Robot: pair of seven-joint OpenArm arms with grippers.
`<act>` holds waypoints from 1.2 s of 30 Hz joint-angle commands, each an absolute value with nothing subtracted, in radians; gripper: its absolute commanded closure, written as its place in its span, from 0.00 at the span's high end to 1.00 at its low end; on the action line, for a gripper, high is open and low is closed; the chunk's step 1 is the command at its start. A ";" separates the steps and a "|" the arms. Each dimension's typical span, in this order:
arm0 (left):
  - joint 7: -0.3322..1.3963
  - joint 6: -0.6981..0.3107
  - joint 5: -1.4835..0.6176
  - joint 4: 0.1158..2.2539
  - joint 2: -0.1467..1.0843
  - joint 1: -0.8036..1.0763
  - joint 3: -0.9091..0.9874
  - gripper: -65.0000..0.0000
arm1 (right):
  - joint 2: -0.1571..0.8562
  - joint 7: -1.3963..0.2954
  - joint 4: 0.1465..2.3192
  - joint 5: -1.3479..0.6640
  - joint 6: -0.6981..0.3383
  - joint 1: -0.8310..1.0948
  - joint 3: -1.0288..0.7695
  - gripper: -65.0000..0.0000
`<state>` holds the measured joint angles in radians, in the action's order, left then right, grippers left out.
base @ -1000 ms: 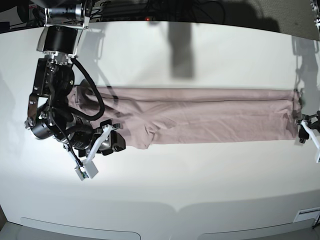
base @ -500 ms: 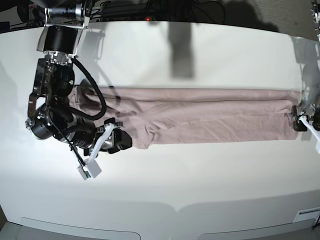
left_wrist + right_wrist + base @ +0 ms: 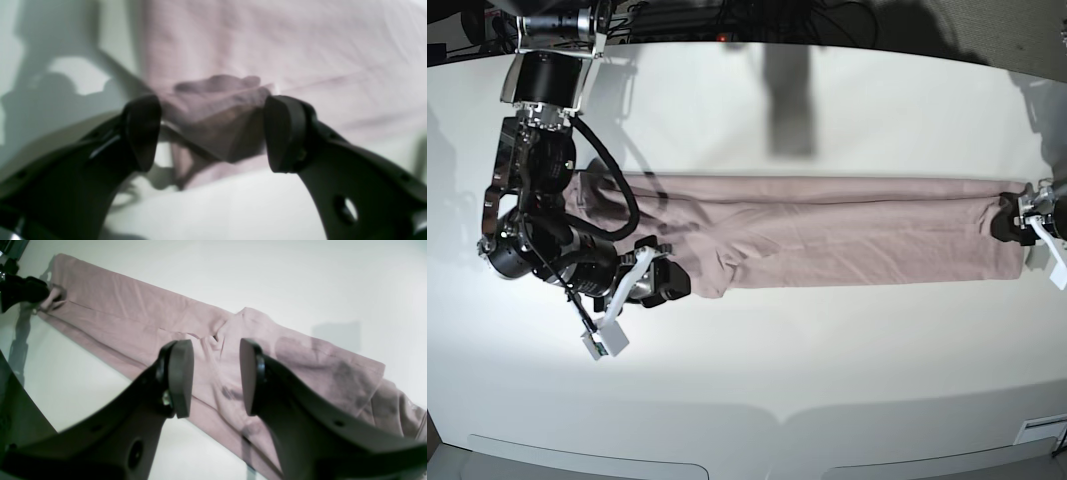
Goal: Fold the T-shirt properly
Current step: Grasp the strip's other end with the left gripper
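Note:
The pink-mauve T-shirt (image 3: 847,235) lies across the white table (image 3: 827,380), folded into a long narrow strip. My left gripper (image 3: 1005,222) is at the strip's right end. In the left wrist view it (image 3: 213,133) stands open, and a small bunched fold of the T-shirt (image 3: 267,43) sits between the wide-spread fingertips. My right gripper (image 3: 672,283) is at the strip's lower left edge, by the sleeve. In the right wrist view it (image 3: 217,376) is open above the T-shirt (image 3: 133,316) with nothing between its pads.
The bulky right arm (image 3: 532,220) covers the shirt's left end. A white bracket sticks out from that arm over the table. Cables and dark equipment (image 3: 727,15) line the far edge.
My left gripper has moved inward from the table's right edge onto the shirt's right end, bunching it slightly. The right gripper has barely moved.

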<state>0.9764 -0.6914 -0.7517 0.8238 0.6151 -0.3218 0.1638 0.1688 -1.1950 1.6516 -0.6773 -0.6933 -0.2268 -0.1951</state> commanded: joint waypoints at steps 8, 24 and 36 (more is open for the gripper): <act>0.871 -0.698 -0.690 0.744 0.643 -0.340 0.170 0.70 | 0.175 -1.180 1.673 -0.693 -0.698 -0.249 -0.196 0.37; 0.900 -0.698 -0.738 0.726 0.544 -0.327 0.170 0.70 | 0.177 -1.184 1.673 -0.693 -0.698 -0.249 -0.196 0.37; 0.950 -0.698 -0.738 0.726 0.550 -0.327 0.170 0.70 | 0.180 -1.187 1.673 -0.693 -0.698 -0.249 -0.197 0.37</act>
<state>0.8940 -0.7105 -0.7773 0.7273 0.5350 -0.3271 0.1715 0.1745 -1.2057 1.6524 -0.6765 -0.6937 -0.2268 -0.1951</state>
